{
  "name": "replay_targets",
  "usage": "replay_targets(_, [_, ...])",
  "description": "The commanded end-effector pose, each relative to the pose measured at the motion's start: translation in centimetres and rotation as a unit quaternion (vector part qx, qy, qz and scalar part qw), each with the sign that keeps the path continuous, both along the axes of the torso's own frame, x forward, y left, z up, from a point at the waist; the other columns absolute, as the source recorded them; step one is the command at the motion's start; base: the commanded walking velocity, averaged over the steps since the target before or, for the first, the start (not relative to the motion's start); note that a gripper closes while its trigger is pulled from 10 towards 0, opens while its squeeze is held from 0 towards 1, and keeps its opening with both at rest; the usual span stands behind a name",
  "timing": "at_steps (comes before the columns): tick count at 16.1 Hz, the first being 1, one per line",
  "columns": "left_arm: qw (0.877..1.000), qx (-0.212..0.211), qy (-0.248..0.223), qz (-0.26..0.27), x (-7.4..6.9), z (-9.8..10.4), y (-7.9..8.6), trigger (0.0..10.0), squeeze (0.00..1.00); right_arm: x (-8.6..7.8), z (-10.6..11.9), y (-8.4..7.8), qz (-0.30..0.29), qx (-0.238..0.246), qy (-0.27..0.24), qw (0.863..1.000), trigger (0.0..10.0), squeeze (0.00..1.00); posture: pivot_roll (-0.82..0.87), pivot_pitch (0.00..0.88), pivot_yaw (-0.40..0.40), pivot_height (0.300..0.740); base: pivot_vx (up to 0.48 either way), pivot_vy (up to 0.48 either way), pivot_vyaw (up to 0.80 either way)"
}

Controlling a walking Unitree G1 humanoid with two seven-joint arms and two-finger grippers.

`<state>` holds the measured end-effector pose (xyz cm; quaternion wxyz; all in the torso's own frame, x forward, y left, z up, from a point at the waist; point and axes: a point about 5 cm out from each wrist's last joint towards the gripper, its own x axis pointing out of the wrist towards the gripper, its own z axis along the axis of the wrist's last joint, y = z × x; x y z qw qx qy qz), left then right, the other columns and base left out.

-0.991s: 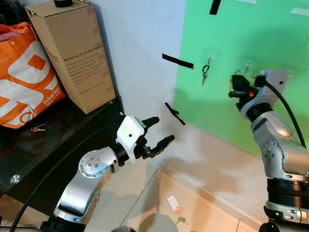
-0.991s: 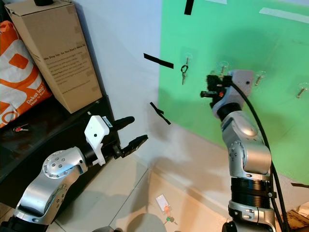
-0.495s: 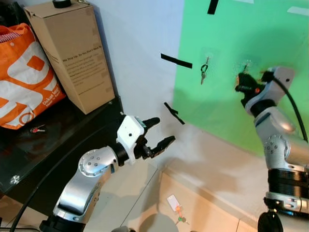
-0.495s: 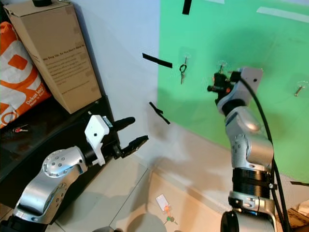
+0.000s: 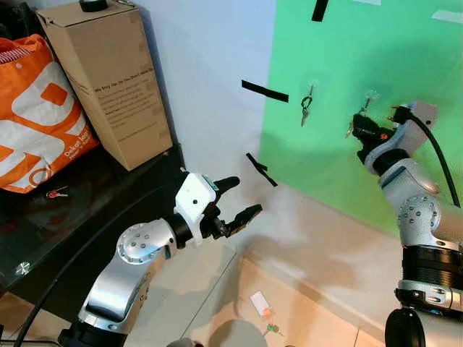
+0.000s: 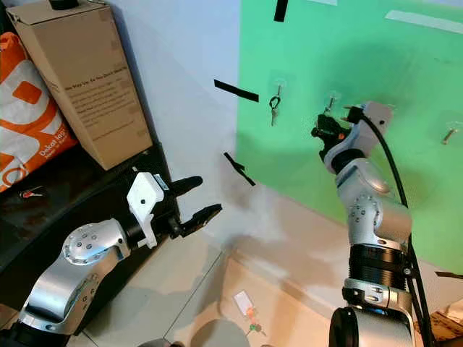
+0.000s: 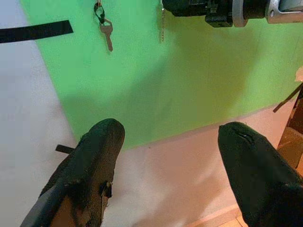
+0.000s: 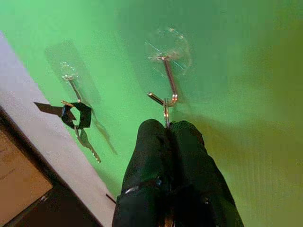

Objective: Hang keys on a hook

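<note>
Right gripper (image 8: 166, 135) raised to the green wall panel (image 5: 405, 50), fingers pressed together on a thin metal key ring (image 8: 165, 113); the ring's top sits at the curl of a clear suction hook (image 8: 169, 71), touching or just through it, hard to say which from the wrist view. From the head camera, this hook (image 5: 370, 97) lies at about 2 o'clock from the frame centre, with the right gripper (image 5: 359, 126) just below it and a small key (image 5: 349, 130) dangling at the gripper's 9 o'clock side. A second hook (image 5: 312, 88) to the robot's left, at roughly 1 o'clock of frame, already carries a key on a dark ring (image 5: 306, 108), hanging straight down. Two strips of black tape (image 5: 265, 91) on the white wall (image 5: 210, 58) beside the panel edge, one level, one slanted lower down. Left gripper (image 5: 233, 201) held out low at 6 o'clock of centre, near the wall, fingers spread wide with nothing between them; its wrist camera looks at the panel past both fingertips (image 7: 102, 142). At 9 to 10 o'clock, a tall cardboard box (image 5: 108, 79) and an orange bag (image 5: 40, 116) stand on a dark shelf (image 5: 79, 210), a small red-tagged key (image 5: 56, 192) lying in front of the bag. On the tiled floor (image 5: 311, 318) at 6 o'clock, a white tag with small keys (image 5: 262, 309).
</note>
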<state>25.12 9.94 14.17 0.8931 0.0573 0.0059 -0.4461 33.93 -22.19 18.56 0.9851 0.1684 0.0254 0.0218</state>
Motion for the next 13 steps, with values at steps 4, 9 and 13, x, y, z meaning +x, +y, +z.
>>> replay_targets(4, [1.0,-0.003,-0.009,-0.013,-0.1,0.6,-0.2,10.0,0.0,0.1,-0.6,0.1,0.005,0.014,0.027,1.0,10.0,0.0,-0.06,0.0,0.036,0.74,0.0,0.0,0.0])
replay_targets(9, [0.999,-0.041,-0.034,-0.008,0.5,2.2,-0.7,10.0,0.0,0.2,-0.3,-0.2,-0.008,-0.014,0.012,1.0,10.0,1.0,-0.06,0.0,0.041,0.74,0.0,0.0,0.0])
replay_targets(13, [0.998,-0.042,-0.034,-0.008,0.6,2.3,-0.7,10.0,0.0,-0.1,-0.4,-0.4,-0.005,0.025,0.013,1.0,10.0,1.0,-0.06,0.0,0.042,0.74,0.0,0.0,0.0])
